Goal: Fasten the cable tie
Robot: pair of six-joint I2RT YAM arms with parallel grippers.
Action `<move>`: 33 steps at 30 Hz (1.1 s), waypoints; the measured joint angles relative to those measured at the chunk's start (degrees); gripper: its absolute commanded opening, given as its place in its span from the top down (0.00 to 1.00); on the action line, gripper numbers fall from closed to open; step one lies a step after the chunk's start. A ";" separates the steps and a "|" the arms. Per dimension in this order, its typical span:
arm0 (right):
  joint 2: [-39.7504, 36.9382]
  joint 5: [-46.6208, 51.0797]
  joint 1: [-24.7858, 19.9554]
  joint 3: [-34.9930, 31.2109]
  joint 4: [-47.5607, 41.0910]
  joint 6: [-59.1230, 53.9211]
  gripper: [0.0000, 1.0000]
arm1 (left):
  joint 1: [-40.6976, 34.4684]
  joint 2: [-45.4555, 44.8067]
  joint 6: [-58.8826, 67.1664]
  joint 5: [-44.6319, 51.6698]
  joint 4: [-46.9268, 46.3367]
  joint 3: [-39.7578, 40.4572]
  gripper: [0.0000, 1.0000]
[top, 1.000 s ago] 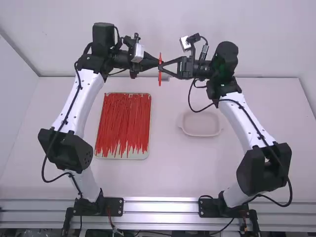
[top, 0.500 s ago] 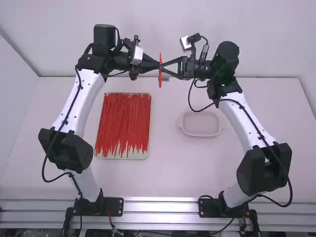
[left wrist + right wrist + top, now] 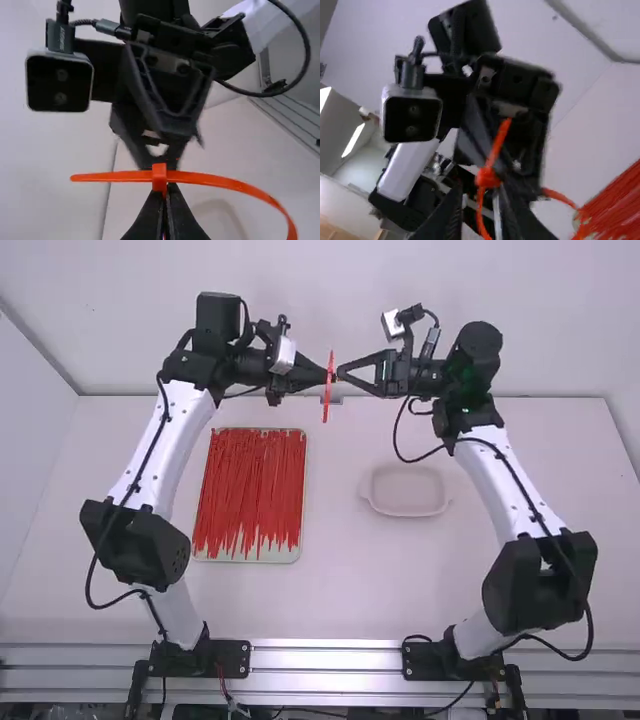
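Observation:
High above the back of the table, a red cable tie (image 3: pixel 327 392) hangs between my two grippers. My left gripper (image 3: pixel 317 381) comes from the left and is shut on the tie's head (image 3: pixel 159 176), its own fingertips meeting just under it (image 3: pixel 163 196). The strap (image 3: pixel 225 183) curves away in a loop to one side. My right gripper (image 3: pixel 341 372) comes from the right, fingers converging to a point, opening at the tie (image 3: pixel 491 155) right beside the left one. It faces the left wrist camera as the right gripper (image 3: pixel 159 152).
A tray (image 3: pixel 296 558) holding several red cable ties (image 3: pixel 250 495) lies on the table below the left arm. A white bowl (image 3: pixel 405 490) sits right of the middle. The stacked red ties (image 3: pixel 620 200) also appear in the right wrist view.
Both grippers have drifted slightly right together with the tie. The right arm's wrist has pulled back to the right, and its fingers are now opening at the tie.

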 measured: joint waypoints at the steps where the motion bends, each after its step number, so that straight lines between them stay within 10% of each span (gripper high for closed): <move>1: 0.02 0.55 -0.55 0.00 -0.44 -0.11 0.72 | -0.20 0.00 -0.02 0.59 -0.22 0.00 0.98; 33: 0.07 0.11 0.94 0.00 6.03 7.69 0.87 | -3.19 0.00 -0.02 -2.23 -2.49 0.00 0.98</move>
